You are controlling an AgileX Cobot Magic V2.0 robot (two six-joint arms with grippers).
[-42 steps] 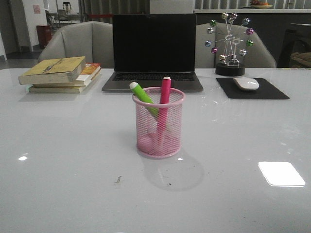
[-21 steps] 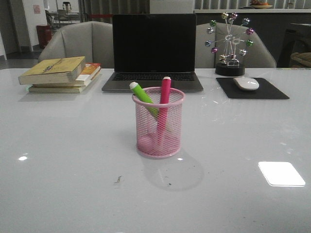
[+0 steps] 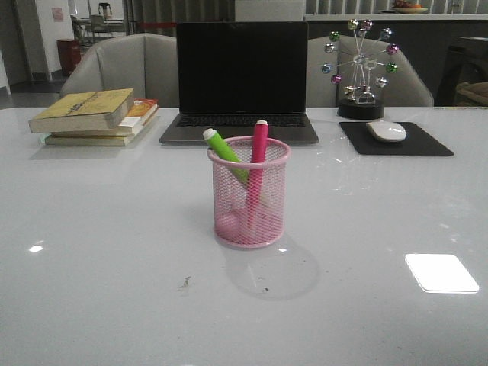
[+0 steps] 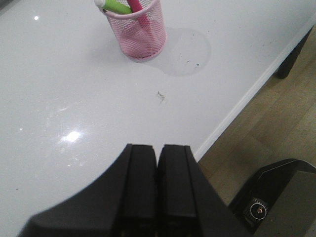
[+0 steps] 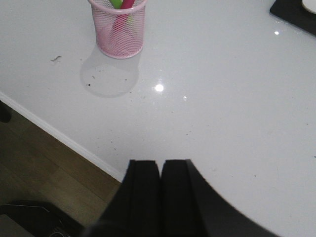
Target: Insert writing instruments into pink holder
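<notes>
The pink mesh holder stands upright mid-table. Inside it the lime green pen leans left and the magenta pen stands nearly upright, both tips above the rim. Neither arm shows in the front view. My left gripper is shut with nothing in it, hovering over the table's near edge, well away from the holder. My right gripper is also shut and empty, over the near edge, far from the holder.
A laptop stands at the back centre, stacked books at back left, a mouse on a black pad and a ball ornament at back right. A small speck lies in front of the holder.
</notes>
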